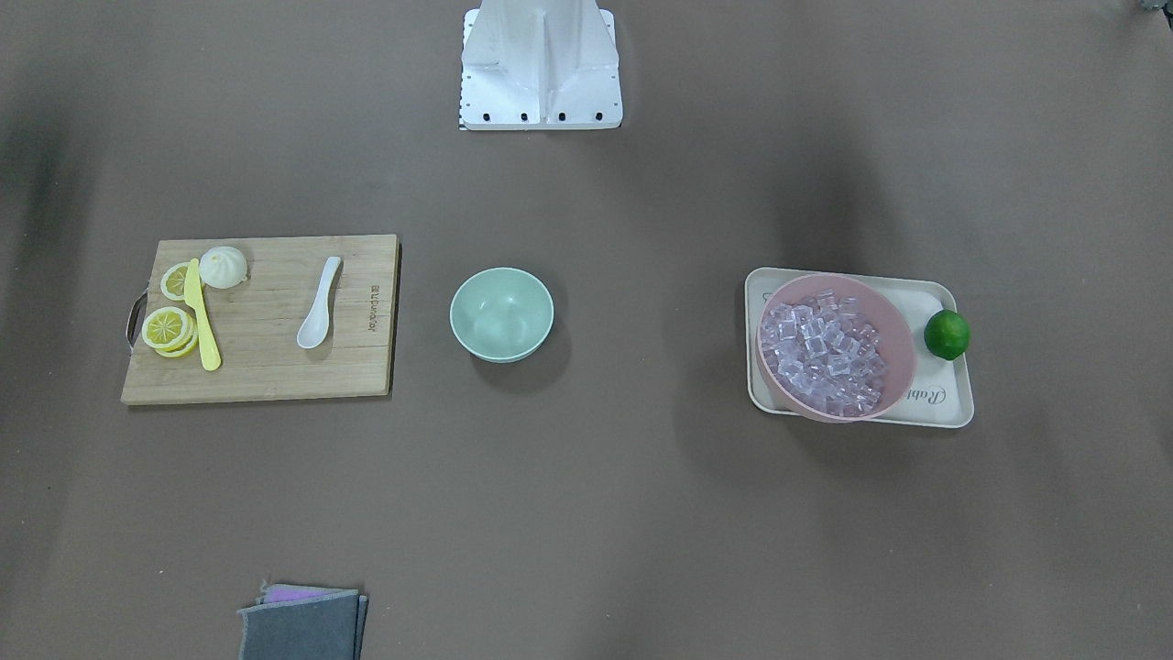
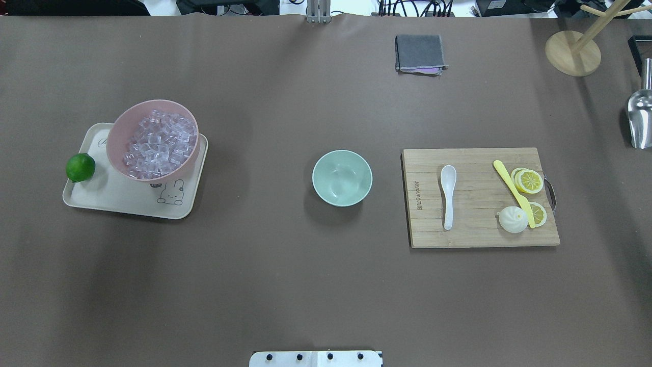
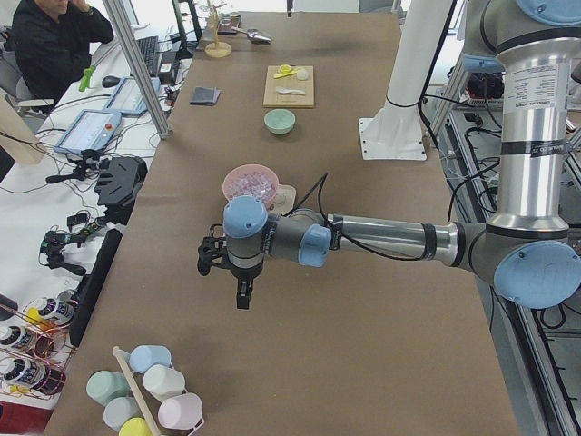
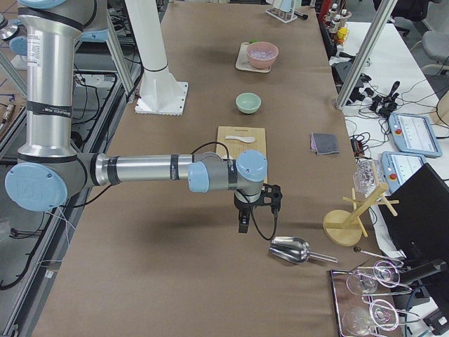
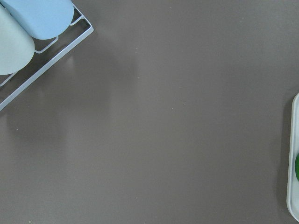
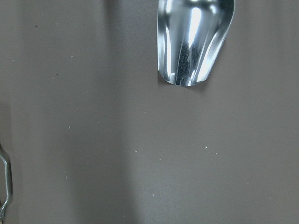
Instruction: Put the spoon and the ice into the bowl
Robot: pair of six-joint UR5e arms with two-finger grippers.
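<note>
The white spoon (image 2: 448, 196) lies on a wooden cutting board (image 2: 473, 234) to the right of the mint-green bowl (image 2: 342, 178), which stands empty at the table's middle. Many clear ice cubes (image 2: 158, 140) fill a pink bowl (image 2: 118, 133) on a beige tray (image 2: 122, 201) at the left. My left gripper (image 3: 242, 298) shows only in the exterior left view, hovering past the tray, far from the ice. My right gripper (image 4: 243, 225) shows only in the exterior right view, beyond the board near a metal scoop (image 4: 291, 250). I cannot tell whether either is open or shut.
A yellow knife (image 2: 513, 192), lemon slices (image 2: 528, 180) and a white bun (image 2: 512, 220) share the board. A lime (image 2: 80, 167) sits on the tray. A grey cloth (image 2: 419, 53) lies at the far edge. A cup rack (image 5: 44, 53) is near my left wrist.
</note>
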